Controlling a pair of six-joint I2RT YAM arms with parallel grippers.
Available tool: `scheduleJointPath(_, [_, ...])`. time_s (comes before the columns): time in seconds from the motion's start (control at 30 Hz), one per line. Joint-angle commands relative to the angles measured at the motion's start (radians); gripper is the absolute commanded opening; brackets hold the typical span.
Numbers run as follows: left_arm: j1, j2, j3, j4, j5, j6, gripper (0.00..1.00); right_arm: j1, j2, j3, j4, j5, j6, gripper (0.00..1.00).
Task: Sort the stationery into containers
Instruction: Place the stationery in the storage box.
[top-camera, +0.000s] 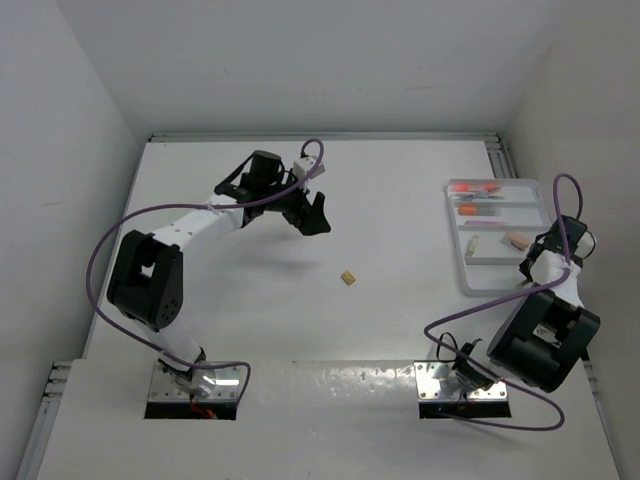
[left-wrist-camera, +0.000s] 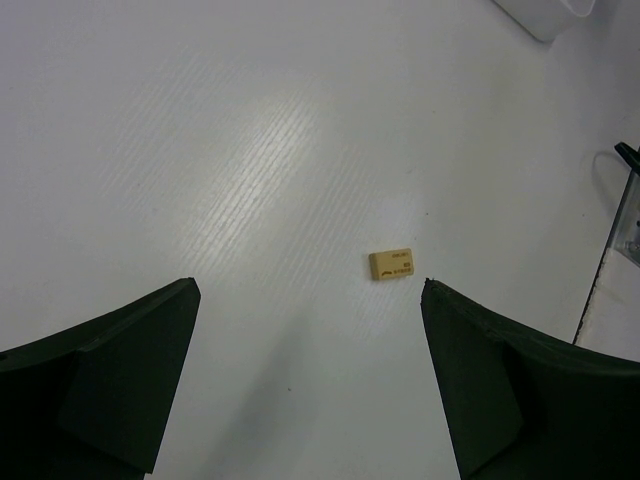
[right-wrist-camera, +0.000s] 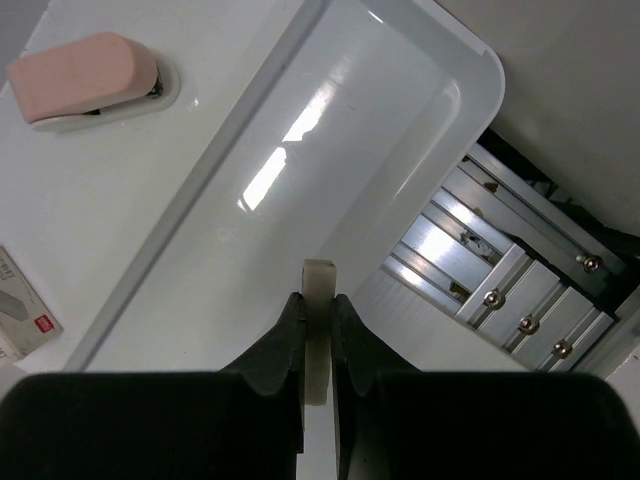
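A white table (top-camera: 400, 200) fills the overhead view, with two black-and-white arms bolted at its near edge. The left arm (top-camera: 180, 240) reaches out over the bare middle of the table; the right arm (top-camera: 545, 335) folds back over the right side. There a white divided tray (top-camera: 500, 275) lies flat. The left gripper (top-camera: 312, 218) hangs above the table with its claw spread wide apart and nothing between the fingers. The right gripper (right-wrist-camera: 317, 300) has its claw clamped on a thin off-white eraser (right-wrist-camera: 319, 275), held edge-on over the tray's bare outer compartment. Orange-red pens (top-camera: 478, 187) lie in the far compartment. A pink stapler sits in the neighbouring compartment. A tan eraser (left-wrist-camera: 391, 265) lies alone on the table, well apart from the tray.
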Motion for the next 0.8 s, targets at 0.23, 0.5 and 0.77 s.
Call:
scheduleJointPath(0.23, [0.003, -0.001, -0.014, 0.012, 0.025, 0.077, 1.0, 0.047, 0.073, 0.101, 0.004, -0.013, 0.035, 0.02])
scheduleJointPath(0.5, [-0.011, 0.118, 0.104, -0.338, 0.117, 0.517, 1.0, 0.076, 0.035, 0.119, -0.042, -0.263, -0.072, 0.32])
scheduleJointPath(0.77, [-0.089, 0.088, 0.014, -0.348, 0.09, 0.74, 0.97, 0.099, -0.034, 0.125, -0.088, -0.353, -0.12, 0.79])
